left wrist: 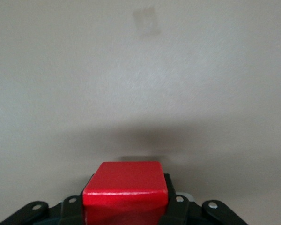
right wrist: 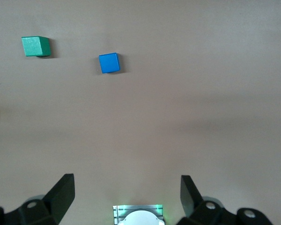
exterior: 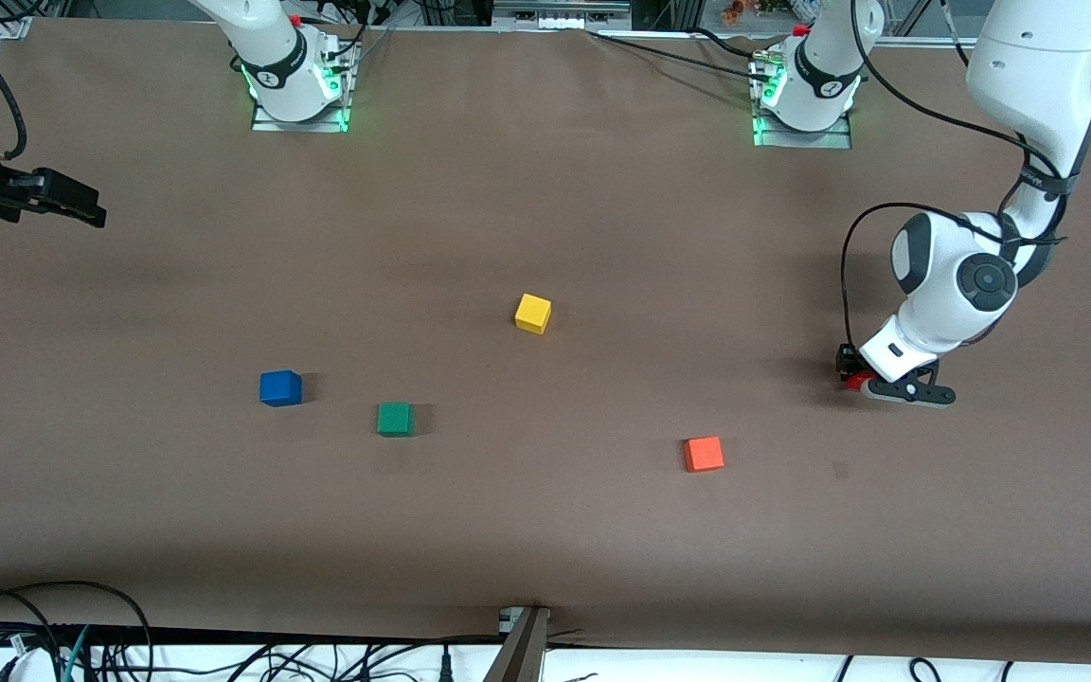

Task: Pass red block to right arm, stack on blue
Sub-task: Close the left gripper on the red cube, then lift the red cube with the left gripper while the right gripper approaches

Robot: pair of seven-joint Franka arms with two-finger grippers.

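The red block [left wrist: 125, 190] sits between the black fingers [left wrist: 68, 208] of the left gripper [left wrist: 126, 208], which close against its sides; above the block lies bare table [left wrist: 201, 84] with a faint smudge [left wrist: 146, 21]

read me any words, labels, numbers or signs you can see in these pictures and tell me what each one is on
No text can be read here.
The red block, blue block, green block, yellow block and orange-red block: plain faces, no markings.
Round marks on the arm bases: too small to read.
Left hand and right hand: no lettering visible.
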